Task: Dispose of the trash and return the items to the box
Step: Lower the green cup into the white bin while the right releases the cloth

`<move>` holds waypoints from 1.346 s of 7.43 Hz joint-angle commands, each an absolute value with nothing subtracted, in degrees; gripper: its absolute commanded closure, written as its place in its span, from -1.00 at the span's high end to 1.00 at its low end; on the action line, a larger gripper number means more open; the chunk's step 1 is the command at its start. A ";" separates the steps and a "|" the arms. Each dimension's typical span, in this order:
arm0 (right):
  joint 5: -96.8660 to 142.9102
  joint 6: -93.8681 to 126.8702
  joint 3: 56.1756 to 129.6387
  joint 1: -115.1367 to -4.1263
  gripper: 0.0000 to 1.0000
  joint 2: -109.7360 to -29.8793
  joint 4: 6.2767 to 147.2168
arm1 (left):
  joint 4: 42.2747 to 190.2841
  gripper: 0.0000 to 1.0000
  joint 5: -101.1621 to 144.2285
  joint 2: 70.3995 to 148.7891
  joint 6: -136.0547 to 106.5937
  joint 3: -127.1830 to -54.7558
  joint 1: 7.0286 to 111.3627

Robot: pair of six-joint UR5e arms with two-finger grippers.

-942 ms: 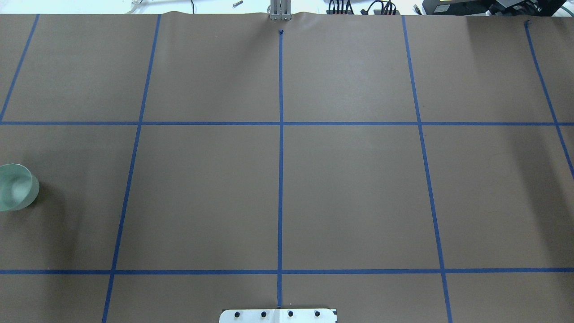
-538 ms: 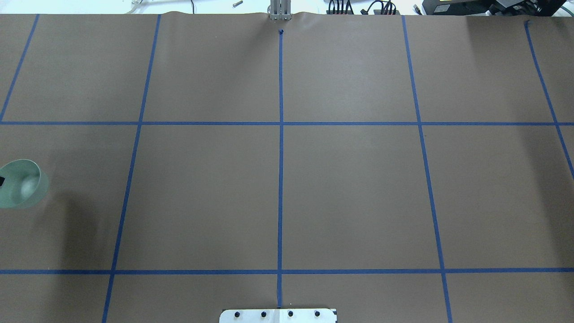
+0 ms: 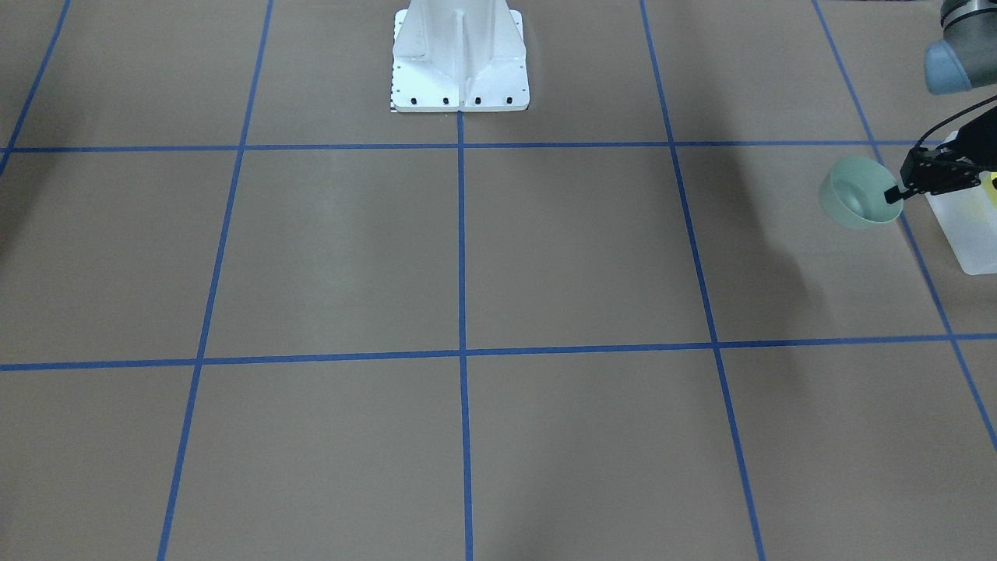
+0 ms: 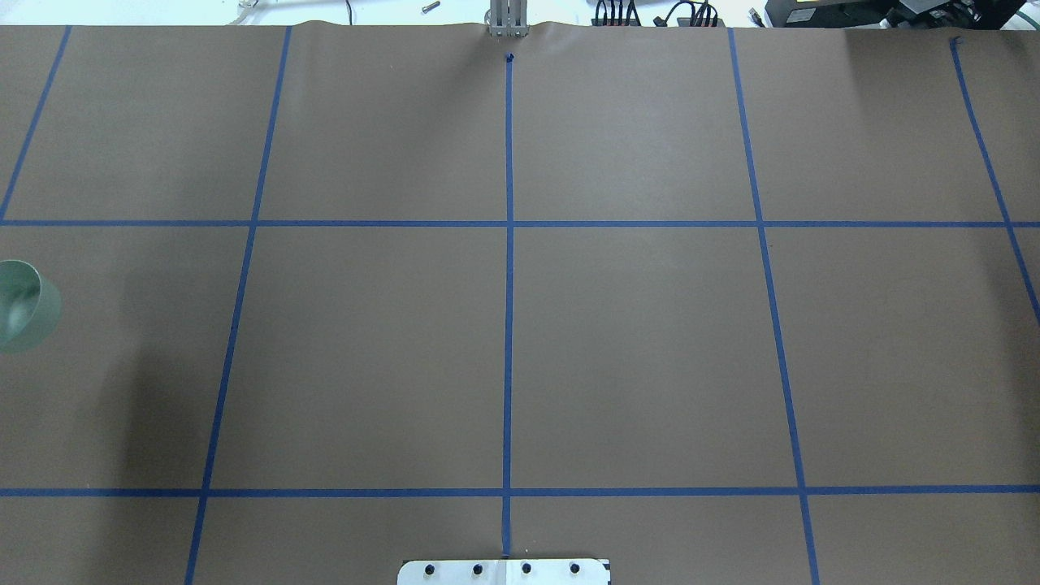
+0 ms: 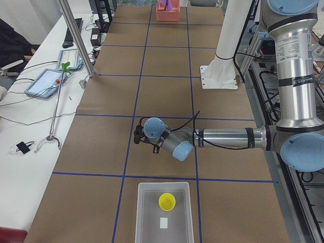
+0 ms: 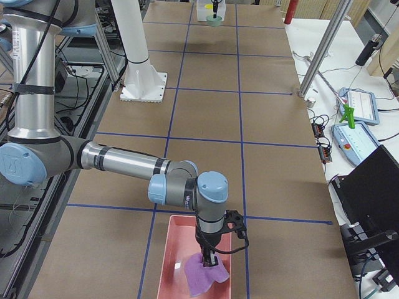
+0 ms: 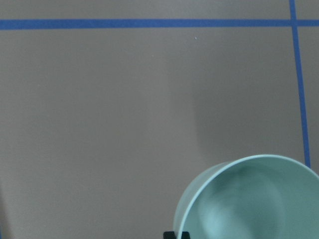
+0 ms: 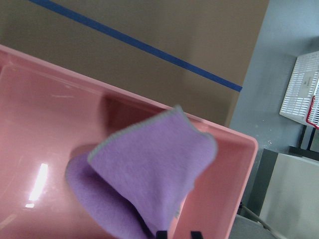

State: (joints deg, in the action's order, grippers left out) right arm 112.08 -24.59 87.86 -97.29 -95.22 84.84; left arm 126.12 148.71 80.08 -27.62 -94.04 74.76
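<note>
My left gripper [image 3: 896,193] is shut on the rim of the pale mint-green bowl [image 3: 857,195] and holds it tilted above the table, just beside the box. The bowl also shows at the left edge of the overhead view [image 4: 20,305] and in the left wrist view [image 7: 249,199]. The frosted-white box [image 5: 164,215] holds the yellow cup [image 5: 167,201]. My right gripper [image 6: 209,258] is opening to let go of a purple cloth [image 8: 149,184] low over a pink tray [image 8: 50,109].
The white robot base [image 3: 459,58] stands at the table's middle near edge. Blue tape lines divide the brown table [image 4: 634,349] into squares. A metal post [image 6: 321,53] and tablets stand along the operators' side.
The bowl tilted, then moved toward the far side and further off the overhead view's left edge. Its shadow shifted with it.
</note>
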 commanded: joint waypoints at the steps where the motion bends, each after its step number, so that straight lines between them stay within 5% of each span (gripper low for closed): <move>1: 121.95 -23.56 89.37 -97.29 1.00 -95.45 84.46 | 126.04 -1.00 150.37 78.24 -24.02 -93.52 80.39; 5: 134.97 -6.02 98.33 -97.29 1.00 -96.59 84.81 | 123.67 -1.00 150.82 76.11 -13.13 -85.39 95.14; 10: 137.55 7.10 104.23 -93.43 1.00 -96.50 84.81 | 100.12 -1.00 137.06 82.33 -1.85 -79.47 113.97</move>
State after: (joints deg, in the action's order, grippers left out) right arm 137.40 3.89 102.71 -94.47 -96.47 84.78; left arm 104.88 141.15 79.78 -2.52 -80.87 110.40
